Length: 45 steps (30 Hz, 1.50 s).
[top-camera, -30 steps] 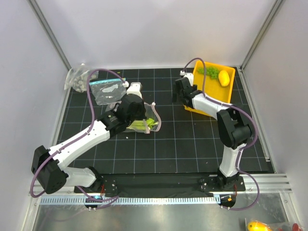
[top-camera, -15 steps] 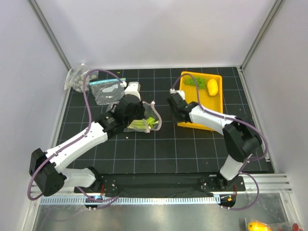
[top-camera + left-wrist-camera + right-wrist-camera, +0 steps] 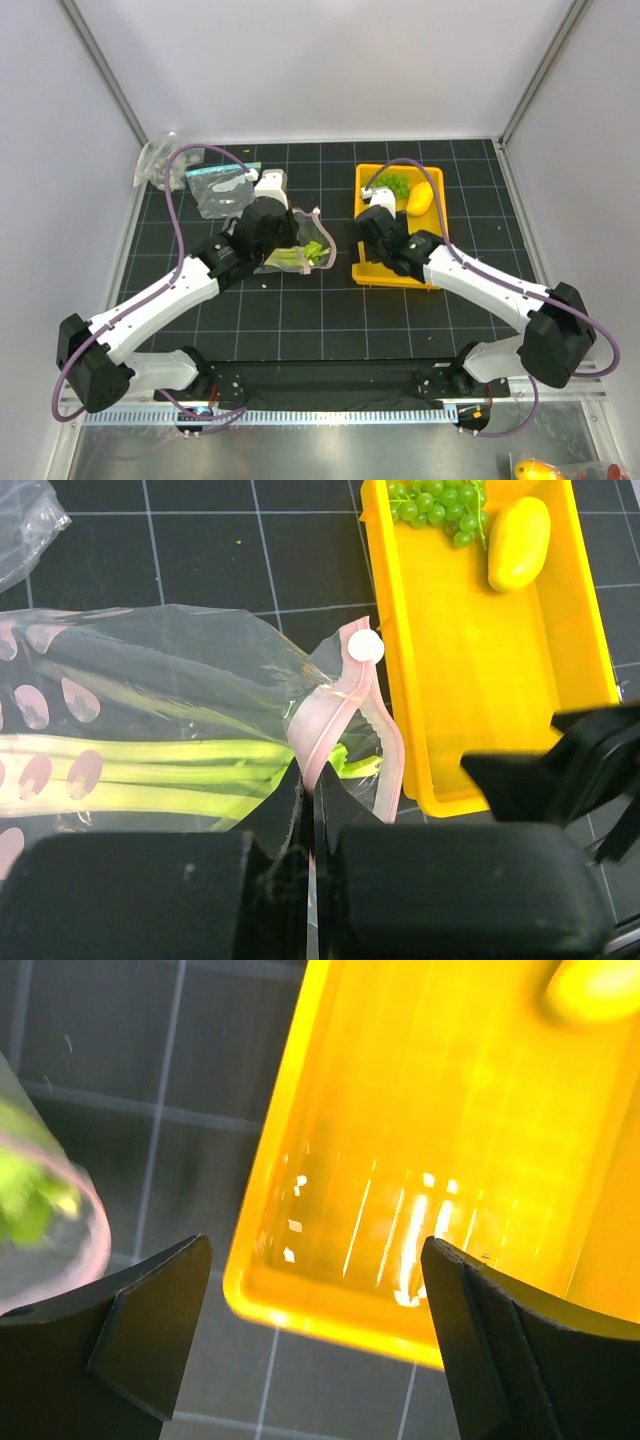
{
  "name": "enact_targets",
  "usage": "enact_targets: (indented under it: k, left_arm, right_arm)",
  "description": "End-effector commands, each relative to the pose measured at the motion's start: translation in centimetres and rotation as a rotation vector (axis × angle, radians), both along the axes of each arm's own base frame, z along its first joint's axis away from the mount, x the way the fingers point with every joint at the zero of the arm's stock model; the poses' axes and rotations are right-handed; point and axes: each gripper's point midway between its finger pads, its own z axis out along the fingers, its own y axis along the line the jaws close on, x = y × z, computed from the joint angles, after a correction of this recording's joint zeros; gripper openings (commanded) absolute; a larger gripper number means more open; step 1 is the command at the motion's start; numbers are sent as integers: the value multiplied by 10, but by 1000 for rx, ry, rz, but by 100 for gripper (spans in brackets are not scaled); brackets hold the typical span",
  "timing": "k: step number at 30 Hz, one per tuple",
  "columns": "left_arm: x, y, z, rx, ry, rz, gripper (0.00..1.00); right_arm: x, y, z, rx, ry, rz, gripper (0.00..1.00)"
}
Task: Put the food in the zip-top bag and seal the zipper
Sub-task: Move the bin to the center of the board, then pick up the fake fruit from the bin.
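Pink zipper [image 3: 334, 702] within left pincer [image 3: 308, 782]

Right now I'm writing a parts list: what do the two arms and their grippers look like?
The left arm and right arm match: white link shells between rounded black joints, a purple cable looping along each. The left gripper and right gripper are black, with two blocky fingers.
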Motion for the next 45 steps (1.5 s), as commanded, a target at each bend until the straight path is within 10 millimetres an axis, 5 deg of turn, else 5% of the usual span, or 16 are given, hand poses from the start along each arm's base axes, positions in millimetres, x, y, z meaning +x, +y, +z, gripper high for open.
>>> enact_targets:
  k: [1,9,14,23,27,30,37,40,45]
  left_arm:
    - [6,1,21,-37,-69,19,1]
    - [5,-5,19,-42,-57,-4,1]
    - [5,-5,19,-44,-52,-3,1]
    - [6,-8,14,-42,-39,-8,1]
    - [8,-8,11,-28,-36,-4,1]
    - [8,-9,12,-31,-35,-7,1]
    - [10,-16,4,-8,-4,-36,0]
    - [8,-21,3,-2,8,-58,0]
    - [6,-24,2,4,15,-89,0]
  right_arm:
    - [44,-12,44,54,-102,-48,93]
    - [127,-69,39,82,-68,-274,94]
    - [174,-107,14,9,-57,-424,94]
    - [205,-155,-65,-50,47,-586,92]
    - [212,-164,-90,-23,105,-616,70]
    - [206,-158,-87,25,85,-606,55]
    - [179,-105,0,222,-61,-406,38]
    - [154,-62,22,299,-40,-255,38]
    - [86,15,68,340,-101,34,36]
